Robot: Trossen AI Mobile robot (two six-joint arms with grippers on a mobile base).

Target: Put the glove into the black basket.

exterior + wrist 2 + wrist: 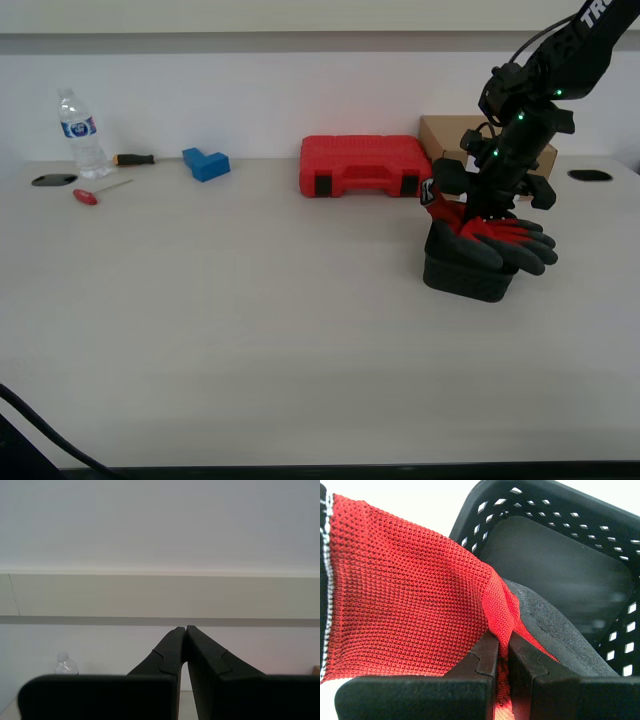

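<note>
My first gripper (487,212) is shut on the red fabric of the glove (500,238) and holds it over the black basket (466,272) at the exterior view's right. The glove's dark grey fingers hang over the basket's rim toward the exterior view's right. In the first wrist view the jaws of my first gripper (503,647) pinch a fold of the glove (405,580), with the perforated basket (560,555) open beneath. My second gripper (185,629) is shut and empty, raised and facing the wall; it does not show in the exterior view.
A red tool case (362,165) and a cardboard box (470,140) stand behind the basket. A water bottle (78,132), a blue block (205,163) and two screwdrivers (100,190) lie at the far left. A dark cable (40,430) crosses the near left corner.
</note>
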